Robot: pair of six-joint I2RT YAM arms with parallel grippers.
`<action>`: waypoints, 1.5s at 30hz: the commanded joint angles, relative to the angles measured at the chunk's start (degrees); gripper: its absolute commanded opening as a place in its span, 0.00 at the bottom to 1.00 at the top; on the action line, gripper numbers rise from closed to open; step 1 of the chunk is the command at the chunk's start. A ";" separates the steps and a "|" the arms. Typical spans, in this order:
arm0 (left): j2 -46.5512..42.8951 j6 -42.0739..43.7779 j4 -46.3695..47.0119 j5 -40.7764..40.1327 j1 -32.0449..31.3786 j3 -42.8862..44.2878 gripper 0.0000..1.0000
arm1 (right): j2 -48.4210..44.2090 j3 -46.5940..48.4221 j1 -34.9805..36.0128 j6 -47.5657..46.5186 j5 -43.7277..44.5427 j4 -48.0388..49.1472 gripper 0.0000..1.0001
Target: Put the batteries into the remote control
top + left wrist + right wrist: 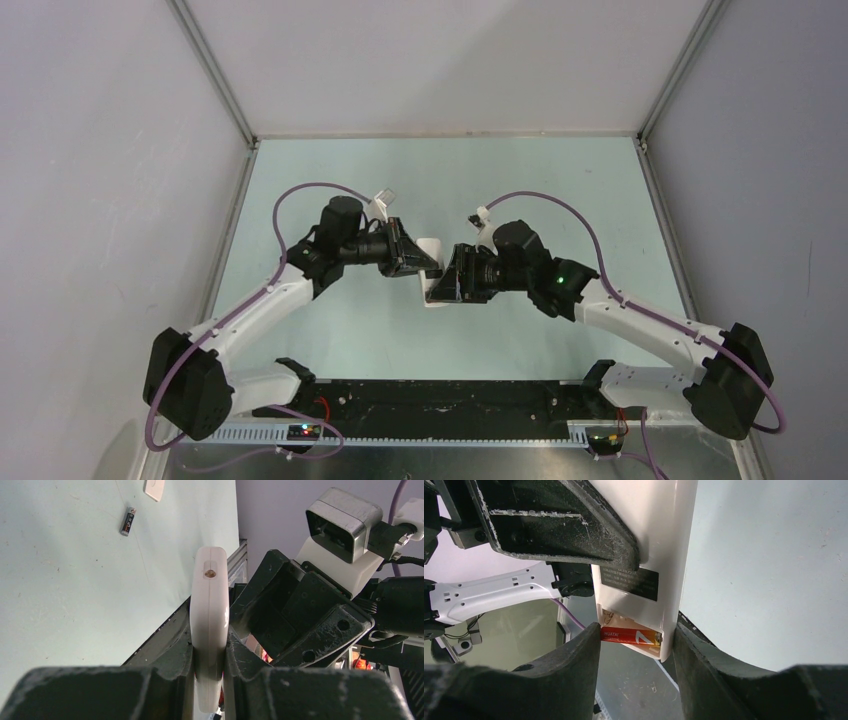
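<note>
My left gripper is shut on the white remote control and holds it edge-on above the table, between the two arms. In the right wrist view the remote control shows its labelled back with the compartment uncovered. An orange-red battery lies across that compartment, one end sticking out past the edge. My right gripper straddles this end of the remote; one fingertip touches the battery's end, the other stands close beside the remote's wall. A black battery lies on the table.
A small white square cover piece lies on the pale green table beyond the black battery. The right gripper's body and camera housing crowd the remote on one side. Grey walls enclose the table.
</note>
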 commanded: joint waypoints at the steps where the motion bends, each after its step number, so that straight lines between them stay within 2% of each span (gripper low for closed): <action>1: 0.18 -0.21 1.23 0.18 -0.51 1.65 0.00 | -0.21 0.43 -0.07 -0.82 -1.94 5.02 0.47; 8: -0.30 -0.47 1.25 0.67 -0.52 1.93 0.00 | -0.31 0.43 -0.03 -1.14 -1.99 6.71 0.40; 15: -0.75 -1.72 1.31 2.34 -0.58 3.89 0.00 | -2.14 0.43 0.87 -2.99 -1.48 9.59 0.30; 22: -0.54 -4.90 2.67 7.49 -0.61 5.22 0.00 | -5.11 0.43 1.38 -4.39 0.21 13.50 0.25; 25: -0.45 -7.02 5.46 9.93 -0.60 5.35 0.00 | -5.94 0.43 1.37 -4.45 0.71 15.06 0.24; 42: -3.38 -11.18 8.00 9.97 -1.51 6.97 0.00 | -3.50 0.43 1.49 -1.04 7.13 12.67 0.25; 45: -3.68 -11.92 8.65 10.31 -1.56 7.27 0.00 | -3.52 0.40 1.48 -1.95 7.97 9.57 0.27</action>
